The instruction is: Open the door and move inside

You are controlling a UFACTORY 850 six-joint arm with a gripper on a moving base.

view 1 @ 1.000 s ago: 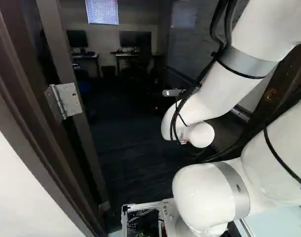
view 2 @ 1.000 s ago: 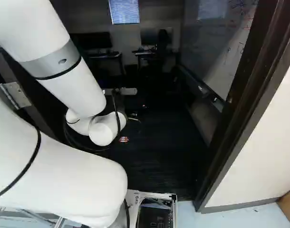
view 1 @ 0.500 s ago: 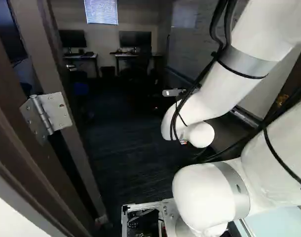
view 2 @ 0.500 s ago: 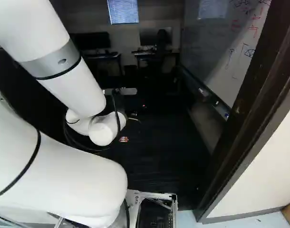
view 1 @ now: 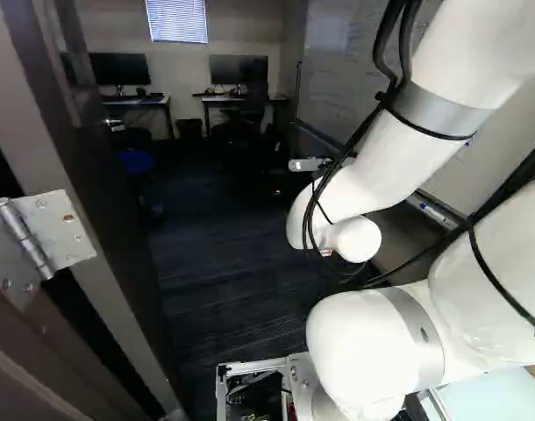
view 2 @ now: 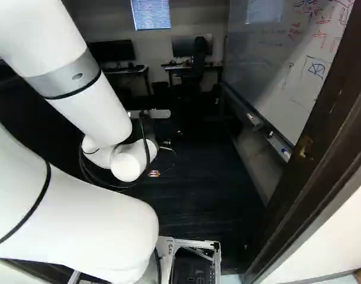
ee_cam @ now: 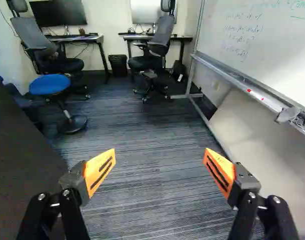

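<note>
Past the doorway [view 2: 305, 183], gripper [ee_cam: 159, 162] hung released, fingers wide apart; door [view 1: 118, 228] stood open, L side of L base view; whiteboard [view 2: 287, 65] was R in R view.

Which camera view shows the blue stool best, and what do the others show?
The wrist view, because the stool shows whole there, from blue seat to dark foot. The left base view shows it small and dim; in the right base view I cannot make it out.

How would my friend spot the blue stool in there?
Find the far wall with two desks. Before the desk farther from the whiteboard, the blue stool stands on one post. Unlike the dark chairs, it has no back.
</note>
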